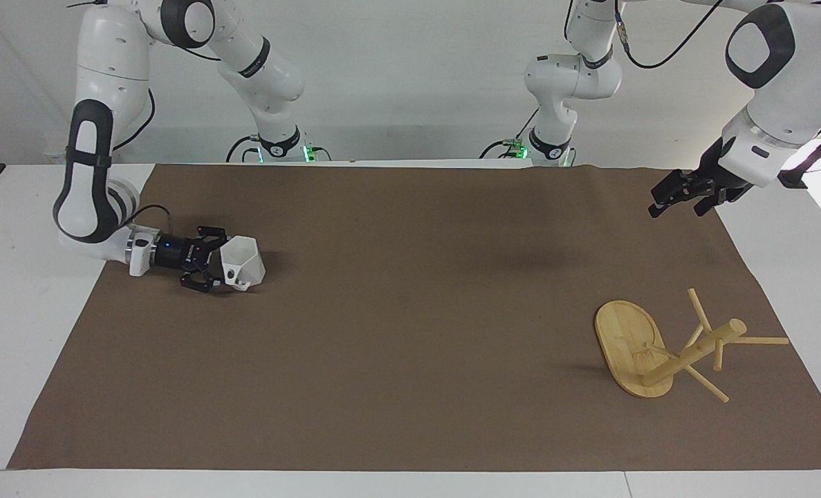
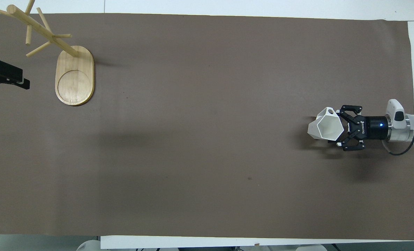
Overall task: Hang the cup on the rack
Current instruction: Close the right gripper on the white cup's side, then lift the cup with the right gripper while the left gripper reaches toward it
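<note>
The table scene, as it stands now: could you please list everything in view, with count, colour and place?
cup: one, white, on the mat toward the right arm's end of the table.
rack: one, light bamboo, standing on the mat toward the left arm's end; no cup on its pegs.
mat: one, brown, covering most of the table.
table: one, white, bare at the edges.
right gripper: one, black, low at the cup, fingers open around its side.
left gripper: one, black, raised over the mat's edge at the left arm's end; that arm waits.

White glossy arm shells, black joint panels; black cables noted; green base lights; right pincer [image 1: 211,266] black, blue lit indicator.
</note>
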`<state>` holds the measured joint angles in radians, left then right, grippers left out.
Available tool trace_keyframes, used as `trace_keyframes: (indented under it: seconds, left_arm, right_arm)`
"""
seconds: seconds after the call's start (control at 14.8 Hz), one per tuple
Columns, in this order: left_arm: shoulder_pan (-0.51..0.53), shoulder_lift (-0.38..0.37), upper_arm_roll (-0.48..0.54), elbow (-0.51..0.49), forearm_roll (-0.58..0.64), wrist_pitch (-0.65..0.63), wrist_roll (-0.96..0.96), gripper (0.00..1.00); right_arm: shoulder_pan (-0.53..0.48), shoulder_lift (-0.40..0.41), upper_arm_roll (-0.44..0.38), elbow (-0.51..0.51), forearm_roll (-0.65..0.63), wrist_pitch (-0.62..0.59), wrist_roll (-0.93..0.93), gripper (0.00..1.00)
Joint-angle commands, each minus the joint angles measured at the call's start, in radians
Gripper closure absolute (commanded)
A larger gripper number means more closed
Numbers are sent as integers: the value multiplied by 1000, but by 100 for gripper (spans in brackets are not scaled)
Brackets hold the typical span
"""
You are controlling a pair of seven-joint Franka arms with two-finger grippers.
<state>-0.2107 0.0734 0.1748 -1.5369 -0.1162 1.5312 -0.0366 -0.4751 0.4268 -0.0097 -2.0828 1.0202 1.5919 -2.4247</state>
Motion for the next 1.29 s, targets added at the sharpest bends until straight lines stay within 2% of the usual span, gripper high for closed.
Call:
trace_keyframes:
  seconds: [0.0,0.75,0.81,0.88,0.95,1.02,1.08,1.22]
  left_arm:
    - [-9,-40,-4,-46,16,10,-22,0]
    - [-81,-37,-6,-35,30,10,-144,0]
    - [-99,-37,-6,-35,61,18,-143,0]
    - [-125,-37,-8,-35,90,27,-141,0]
    - [-156,-38,-8,-41,95,27,-144,0]
    - [-188,-40,-6,-42,95,24,-154,0]
    - [-222,-38,-6,-42,95,23,-163,0]
    - [-286,-32,-6,-42,95,24,-215,0]
  right_arm:
    - [13,-22,5,-31,28,26,-23,0]
    - [62,-34,5,-83,38,46,-88,0]
    - [72,-34,7,-80,37,45,-89,5]
    - [98,-33,7,-76,38,36,-89,23]
    - [105,-33,7,-69,41,34,-85,47]
    - [108,-33,11,-62,55,33,-77,61]
    - [125,-33,29,-48,76,24,-50,66]
    - [170,-45,39,-16,83,4,66,68]
